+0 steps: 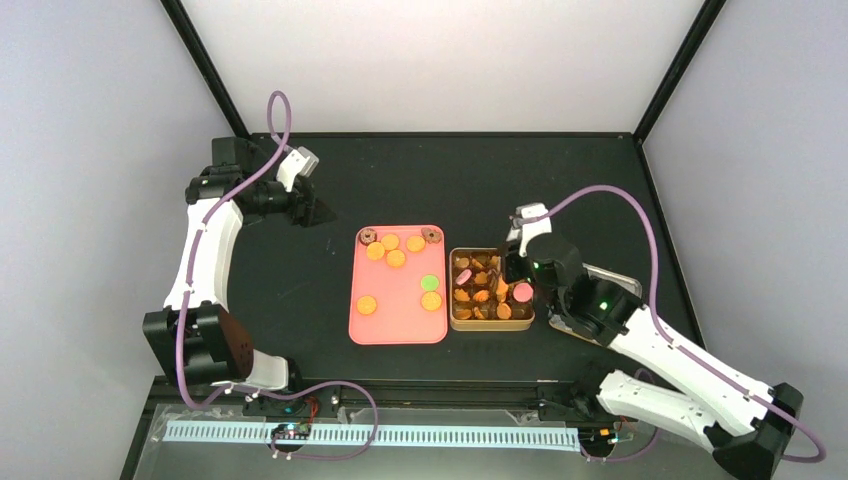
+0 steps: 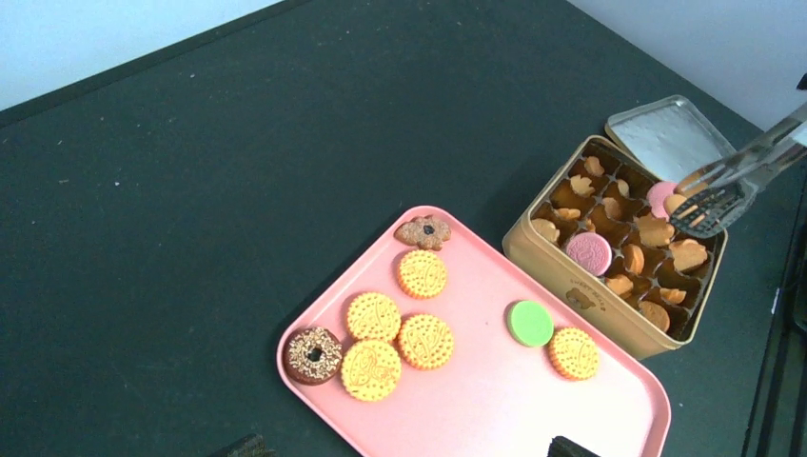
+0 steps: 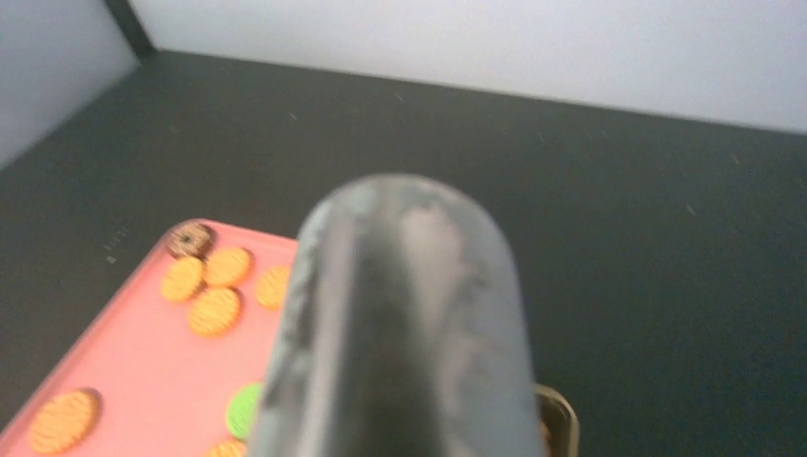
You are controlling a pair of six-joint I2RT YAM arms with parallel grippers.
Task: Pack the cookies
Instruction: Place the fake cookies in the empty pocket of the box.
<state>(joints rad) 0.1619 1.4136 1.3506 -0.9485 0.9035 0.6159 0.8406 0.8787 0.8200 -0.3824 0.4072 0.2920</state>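
Several orange and yellow cookies (image 1: 390,255), a green one (image 1: 429,283) and two dark brown ones lie on a pink tray (image 1: 400,328). They also show in the left wrist view (image 2: 398,328). A gold tin (image 1: 490,323) right of the tray holds several small orange cookies and two pink ones (image 2: 588,252). My right gripper (image 1: 516,258) is shut on metal tongs (image 2: 735,183), whose tips hang over the tin's right side. In the right wrist view the blurred tongs (image 3: 400,324) fill the middle. My left gripper (image 1: 314,211) is open and empty at the back left, close to the tray.
The tin's silver lid (image 1: 612,277) lies flat right of the tin, under my right arm; it also shows in the left wrist view (image 2: 668,133). The black table (image 1: 440,180) ends at black frame posts and white walls.
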